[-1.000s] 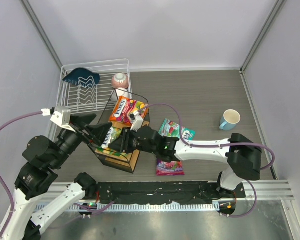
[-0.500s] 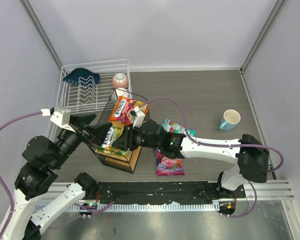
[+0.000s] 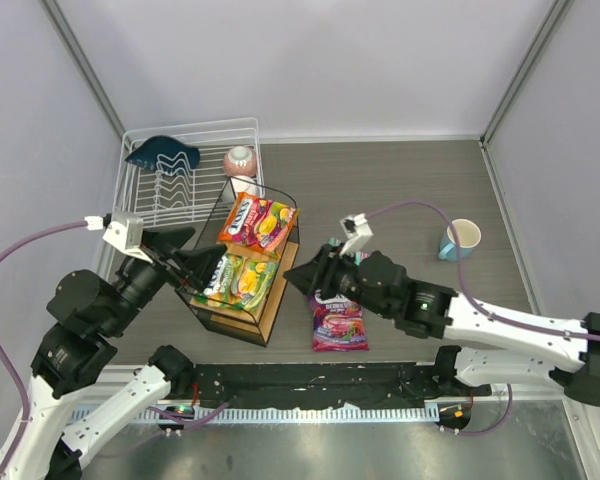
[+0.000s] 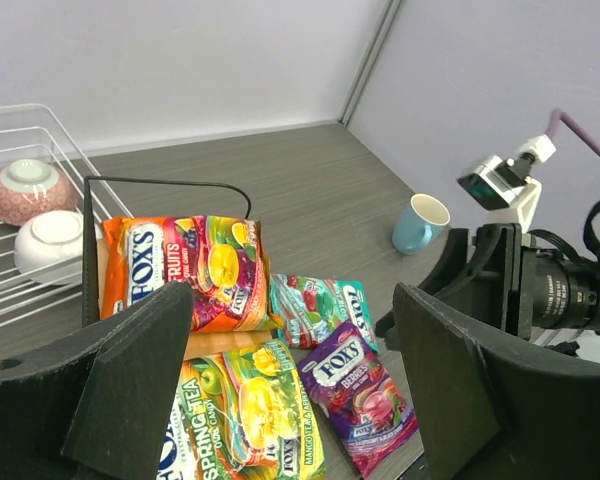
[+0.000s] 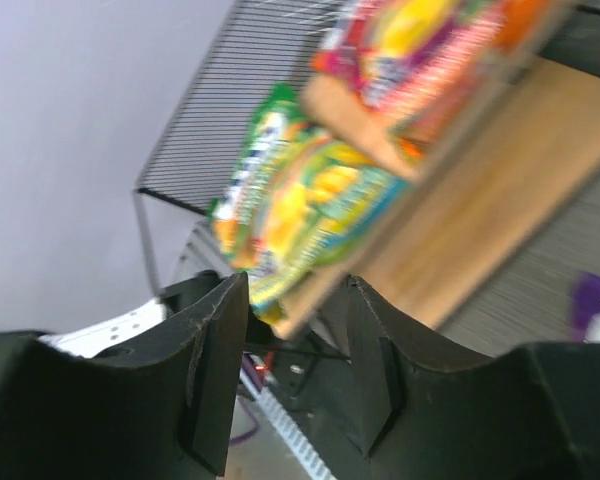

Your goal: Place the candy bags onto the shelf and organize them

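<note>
- Top external view: the shelf [image 3: 277, 298] stands at about 9 o'clock from the middle of the surface, and two of the candy bags lie on it.
- The orange-red bag [image 3: 257, 222] is on the board at the 12 o'clock side. The yellow-green bag [image 3: 242, 280] is on the board at the 6 o'clock side, which in the right wrist view looks like the lower one.
- The purple bag [image 3: 338, 325] lies flat on the surface just beside the shelf, at its 3 o'clock.
- The teal bag [image 4: 315, 300] lies at 12 o'clock from the purple one. The right arm covers most of it from above, but the left wrist view shows it well.
- The right hand [image 3: 292, 280] hovers between the shelf and the purple bag. Its fingers [image 5: 215, 370] are parted only a little and hold nothing.
- The left hand [image 3: 195, 265] hangs over the 9 o'clock side of the shelf, spread wide and empty.
- I judge the task about half done: the step now is to fetch the third bag.
- The next move probably calls for the right hand to open more, come down on the purple bag and pinch it at an edge, because the glossy flat plastic may slip.
</note>
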